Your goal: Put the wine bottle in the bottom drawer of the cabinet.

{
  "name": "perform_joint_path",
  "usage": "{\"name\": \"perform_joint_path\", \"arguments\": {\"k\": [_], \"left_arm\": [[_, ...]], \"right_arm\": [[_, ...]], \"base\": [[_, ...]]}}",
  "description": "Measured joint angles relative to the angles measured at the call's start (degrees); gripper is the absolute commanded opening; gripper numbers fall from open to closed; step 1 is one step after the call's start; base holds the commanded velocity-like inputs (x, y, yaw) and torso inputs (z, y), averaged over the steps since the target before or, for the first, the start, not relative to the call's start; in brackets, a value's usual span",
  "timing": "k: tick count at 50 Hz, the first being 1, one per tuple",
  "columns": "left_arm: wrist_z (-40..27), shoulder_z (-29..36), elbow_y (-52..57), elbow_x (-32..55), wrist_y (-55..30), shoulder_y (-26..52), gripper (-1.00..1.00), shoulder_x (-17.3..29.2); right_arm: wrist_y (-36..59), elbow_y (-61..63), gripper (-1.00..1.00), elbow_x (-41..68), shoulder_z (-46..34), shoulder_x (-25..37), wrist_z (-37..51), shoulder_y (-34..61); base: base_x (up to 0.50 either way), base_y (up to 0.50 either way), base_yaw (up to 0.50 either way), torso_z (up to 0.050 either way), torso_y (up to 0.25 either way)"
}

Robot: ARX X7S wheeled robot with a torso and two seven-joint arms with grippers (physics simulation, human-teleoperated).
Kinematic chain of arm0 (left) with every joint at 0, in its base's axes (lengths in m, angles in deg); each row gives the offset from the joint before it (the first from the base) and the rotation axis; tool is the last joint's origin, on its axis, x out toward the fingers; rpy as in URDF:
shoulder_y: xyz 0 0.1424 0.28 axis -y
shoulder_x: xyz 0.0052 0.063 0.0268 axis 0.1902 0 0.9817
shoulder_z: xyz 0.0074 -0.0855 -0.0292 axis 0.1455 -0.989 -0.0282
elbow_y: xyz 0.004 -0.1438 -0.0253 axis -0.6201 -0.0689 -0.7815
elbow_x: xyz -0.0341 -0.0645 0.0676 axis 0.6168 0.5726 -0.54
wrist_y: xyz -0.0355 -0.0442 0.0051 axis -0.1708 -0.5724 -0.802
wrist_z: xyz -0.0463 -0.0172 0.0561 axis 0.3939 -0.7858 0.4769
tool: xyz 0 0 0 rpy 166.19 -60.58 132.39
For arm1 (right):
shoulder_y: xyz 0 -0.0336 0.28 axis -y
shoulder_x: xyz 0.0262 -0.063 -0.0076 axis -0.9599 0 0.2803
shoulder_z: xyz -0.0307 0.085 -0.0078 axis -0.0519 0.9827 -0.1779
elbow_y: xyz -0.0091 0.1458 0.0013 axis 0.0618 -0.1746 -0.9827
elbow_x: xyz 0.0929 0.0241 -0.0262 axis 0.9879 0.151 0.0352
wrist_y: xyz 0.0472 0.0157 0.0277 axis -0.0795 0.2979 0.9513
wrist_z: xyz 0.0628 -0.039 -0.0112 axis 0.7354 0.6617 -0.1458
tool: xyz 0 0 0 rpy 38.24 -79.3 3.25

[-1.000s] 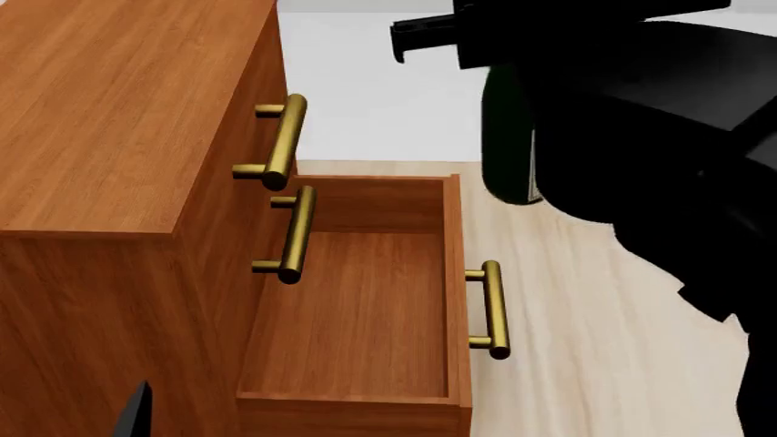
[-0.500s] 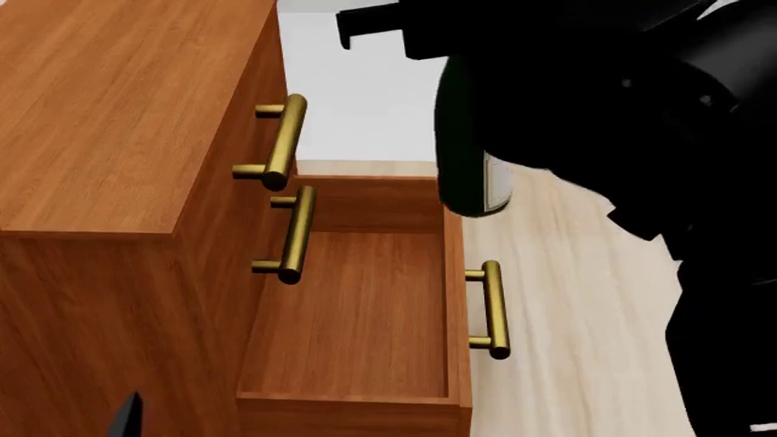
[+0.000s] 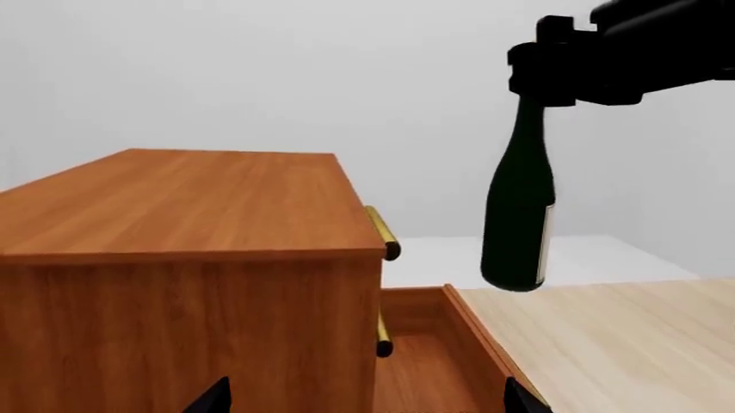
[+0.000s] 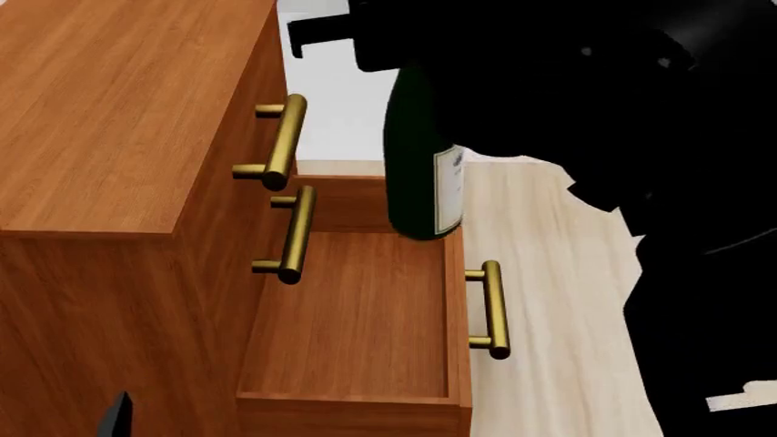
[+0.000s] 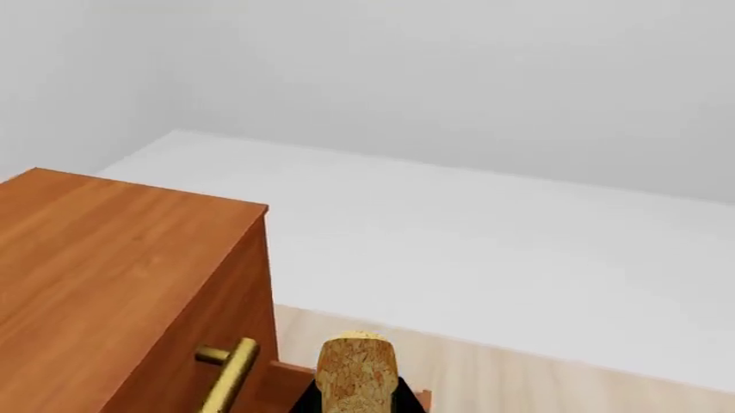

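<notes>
The wine bottle [image 4: 419,173], dark green with a white label, hangs upright by its neck from my right gripper [image 4: 407,55], which is shut on it. Its base is above the far end of the open bottom drawer [image 4: 352,319], close to the drawer's front wall with the brass handle [image 4: 492,309]. The left wrist view shows the wine bottle [image 3: 517,215] held well above the bottom drawer [image 3: 442,361] beside the cabinet [image 3: 184,206]. The bottle's cork [image 5: 356,370] fills the space between the jaws in the right wrist view. My left gripper [image 3: 367,404] is open and empty, low beside the cabinet.
The two upper drawers of the cabinet [image 4: 109,118] are closed, their brass handles [image 4: 286,141] jutting over the open drawer. Pale wood floor [image 4: 547,300] lies past the drawer front. My right arm [image 4: 680,182] blocks the head view's right side.
The right arm has carried the bottle left and lower, from out past the drawer's front handle to above the drawer's far end. The left gripper has barely moved.
</notes>
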Motion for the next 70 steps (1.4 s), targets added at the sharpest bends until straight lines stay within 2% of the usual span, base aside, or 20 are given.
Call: {"name": "perform_joint_path", "arguments": {"k": [38, 70], "left_arm": [[0.0, -0.7, 0.0, -1.6, 0.3, -2.3, 1.00, 0.8], [0.0, -0.7, 0.0, -1.7, 0.3, -2.5, 1.00, 0.6]], "right_arm": [[1.1, -7.7, -1.00, 2.9, -0.7, -3.8, -4.6, -0.4], [-1.3, -25.6, -1.00, 0.0, -3.6, -7.2, -16.2, 2.6]], "base": [[0.00, 0.00, 0.00, 0.000, 0.001], [0.00, 0.00, 0.00, 0.000, 0.001]]}}
